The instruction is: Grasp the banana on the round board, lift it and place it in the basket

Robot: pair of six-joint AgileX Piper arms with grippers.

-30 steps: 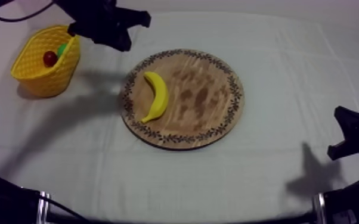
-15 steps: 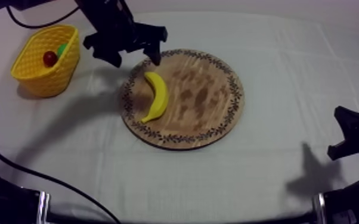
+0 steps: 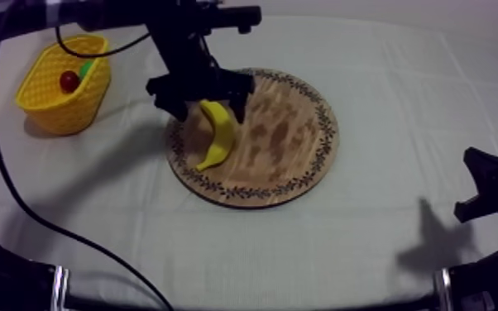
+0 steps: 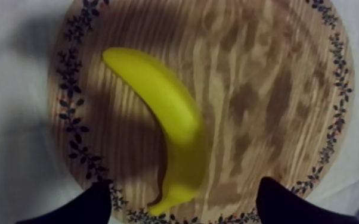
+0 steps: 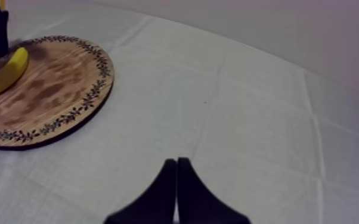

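Note:
A yellow banana (image 3: 217,136) lies on the left part of the round wooden board (image 3: 289,136). My left gripper (image 3: 205,101) hangs over the banana's far end, open, with one finger on each side of the fruit. From the left wrist the banana (image 4: 164,113) lies on the board (image 4: 259,89) between the spread fingers (image 4: 74,208) of the left gripper (image 4: 183,189), which hold nothing. The yellow basket (image 3: 58,107) stands at the far left. My right gripper (image 5: 176,173) is shut on nothing over bare cloth; in the top view it (image 3: 492,186) rests at the right edge.
Inside the basket lie a small red fruit (image 3: 69,80) and something green (image 3: 85,68). From the right wrist the board (image 5: 56,77) and banana (image 5: 3,74) lie well away across the cloth. Bare cloth stretches in front of and to the right of the board.
My left gripper has swung from beside the basket to above the banana on the board, and its fingers have spread apart. The banana and the right arm have not moved.

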